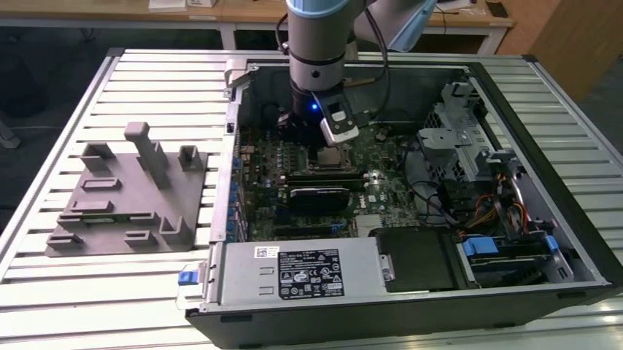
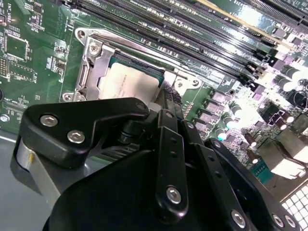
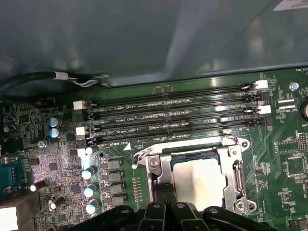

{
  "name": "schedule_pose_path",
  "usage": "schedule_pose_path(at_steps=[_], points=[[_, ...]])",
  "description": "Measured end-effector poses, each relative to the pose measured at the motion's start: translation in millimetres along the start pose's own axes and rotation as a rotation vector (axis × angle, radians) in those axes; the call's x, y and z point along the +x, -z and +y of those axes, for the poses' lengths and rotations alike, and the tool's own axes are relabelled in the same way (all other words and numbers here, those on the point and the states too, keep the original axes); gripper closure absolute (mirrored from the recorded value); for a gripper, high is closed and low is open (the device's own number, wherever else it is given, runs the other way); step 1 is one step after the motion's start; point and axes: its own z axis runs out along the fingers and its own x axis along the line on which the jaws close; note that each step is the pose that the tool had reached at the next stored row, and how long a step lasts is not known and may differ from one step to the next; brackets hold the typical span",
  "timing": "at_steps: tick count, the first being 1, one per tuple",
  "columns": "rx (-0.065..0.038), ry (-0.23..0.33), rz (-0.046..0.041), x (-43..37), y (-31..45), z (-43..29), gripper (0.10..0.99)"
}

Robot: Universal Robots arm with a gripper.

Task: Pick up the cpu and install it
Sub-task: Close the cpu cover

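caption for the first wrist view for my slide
The cpu sits in the metal socket frame beside the memory slots, pincer close at its edge.

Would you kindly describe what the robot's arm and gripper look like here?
The arm is a silver-grey tube with a light blue joint cap; a blue light glows near its dark wrist, a white camera module sits beside it, and a black cable runs alongside. The gripper is black linkage bars joined by silver screws.

The black metal computer case [image 1: 389,321] lies open above the green motherboard [image 1: 381,157], but a silver metal socket frame [image 3: 237,179] flanks the silvery-grey square cpu [image 3: 199,179], with long black memory slots [image 3: 168,116] just beside.
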Motion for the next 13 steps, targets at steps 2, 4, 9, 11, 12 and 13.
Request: schedule_pose_path(at_steps=[2, 4, 9, 11, 12, 13], points=[[0.000, 0.001, 0.0001, 0.1, -0.8, 0.0, 0.980], [0.000, 0.001, 0.0002, 0.1, -1.0, -0.1, 0.980], [0.000, 0.001, 0.0002, 0.1, -1.8, -0.1, 0.980], [0.000, 0.001, 0.0002, 0.1, -1.9, -0.1, 0.980], [0.000, 0.001, 0.0002, 0.1, -2.0, -0.1, 0.980], [0.000, 0.001, 0.0001, 0.1, -2.0, -0.1, 0.980]])
